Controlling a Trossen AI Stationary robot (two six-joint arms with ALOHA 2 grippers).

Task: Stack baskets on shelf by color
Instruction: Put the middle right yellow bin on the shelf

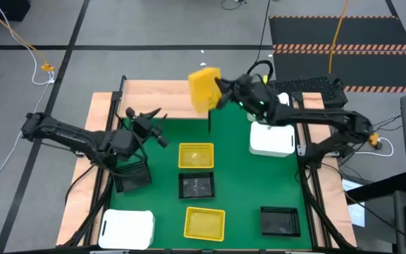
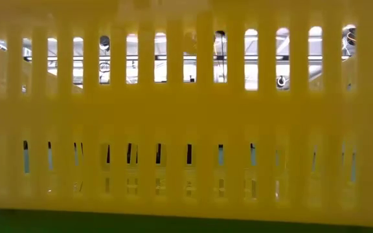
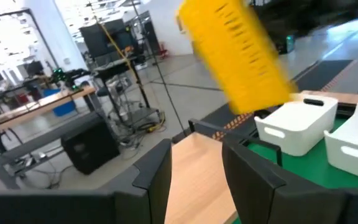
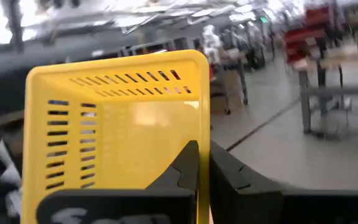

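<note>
So my right claw [image 1: 219, 89] is pinched tight on the rim of a yellow basket [image 1: 204, 88], slotted hard plastic, held tipped on its side up top center of the high view, over the light-wood shelf [image 1: 162, 99]. The shelf's long axis runs left-right across the frame, so I'd guess I need to level the basket first. Left claw [image 1: 154, 120] hangs part-open and empty, mid-left, over a black basket [image 1: 132, 174].
</note>
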